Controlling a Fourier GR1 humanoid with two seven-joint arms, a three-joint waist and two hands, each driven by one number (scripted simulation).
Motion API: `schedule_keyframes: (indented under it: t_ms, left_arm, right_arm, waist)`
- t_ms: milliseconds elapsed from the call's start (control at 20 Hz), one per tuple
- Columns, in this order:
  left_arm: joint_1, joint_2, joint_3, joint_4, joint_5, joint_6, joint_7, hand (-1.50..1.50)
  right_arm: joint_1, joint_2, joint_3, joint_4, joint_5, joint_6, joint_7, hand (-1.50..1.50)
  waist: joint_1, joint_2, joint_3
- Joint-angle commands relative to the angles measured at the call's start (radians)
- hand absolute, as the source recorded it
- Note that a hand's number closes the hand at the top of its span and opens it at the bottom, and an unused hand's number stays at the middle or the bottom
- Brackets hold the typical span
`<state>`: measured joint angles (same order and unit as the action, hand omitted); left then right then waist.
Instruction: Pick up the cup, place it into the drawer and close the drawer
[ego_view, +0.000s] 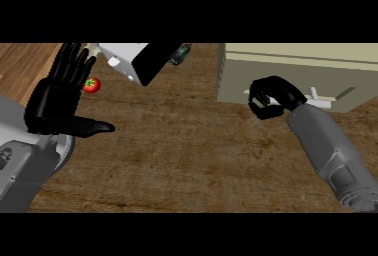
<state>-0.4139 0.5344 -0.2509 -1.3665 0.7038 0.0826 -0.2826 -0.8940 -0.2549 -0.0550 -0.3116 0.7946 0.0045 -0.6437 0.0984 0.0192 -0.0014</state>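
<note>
A beige drawer unit (295, 75) stands at the upper right of the wooden counter. Across its front runs a white handle (322, 98). My right hand (272, 95) is at the left part of that front, fingers curled round the handle, with a bit of white showing between them. The drawer front looks flush with the unit. A small dark green round object (179, 54), possibly the cup, lies at the top behind a white box and is partly hidden. My left hand (55, 102) rests open at the left, fingers up.
A white box with a black face (140, 60) sits at the top centre. A red tomato (91, 85) lies beside my left hand's fingers. Wooden counter top (184, 150) spreads across the middle between my forearms.
</note>
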Motion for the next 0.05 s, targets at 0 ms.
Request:
schedule_keyframes:
  t_ms: [0]
  left_arm:
    - [0.01,-0.011,-0.014,0.006,-0.005,-0.02,-0.006,-1.5]
  right_arm:
    - [-0.094,-0.088,-0.064,0.051,-0.017,-0.06,0.118,1.5]
  waist:
    - [0.019,0.034,0.005]
